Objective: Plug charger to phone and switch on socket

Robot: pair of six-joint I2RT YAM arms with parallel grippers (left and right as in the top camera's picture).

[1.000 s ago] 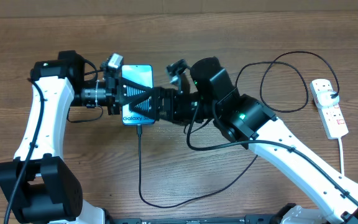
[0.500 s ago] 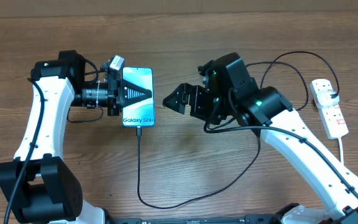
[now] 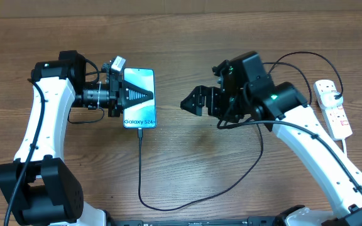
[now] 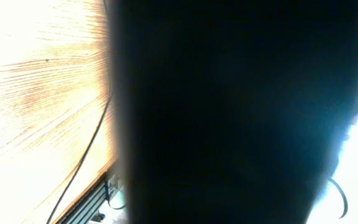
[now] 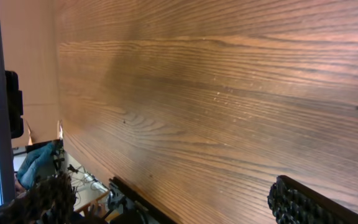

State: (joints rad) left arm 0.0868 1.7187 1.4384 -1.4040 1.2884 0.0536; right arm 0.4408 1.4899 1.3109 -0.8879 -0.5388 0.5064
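Wood-grain table point(image 3: 187, 37): right pincer point(image 3: 190, 103), jaws wide and empty, has backed off rightward from the phone point(image 3: 140, 75), which the clenched left pincer point(image 3: 149, 95) holds aloft, charger point(image 3: 139, 163) apparently seated at its lower edge; socket point(image 3: 333, 110) switch likely next.

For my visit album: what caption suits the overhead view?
Shut left jaws hold the phone aloft, charger meeting its lower edge; open right jaws hover apart, socket beyond.

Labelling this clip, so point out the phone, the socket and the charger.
phone point(image 3: 140, 76), overhead view, upper screen.
socket point(image 3: 336, 117), overhead view, white body.
charger point(image 3: 139, 163), overhead view, cable below phone.
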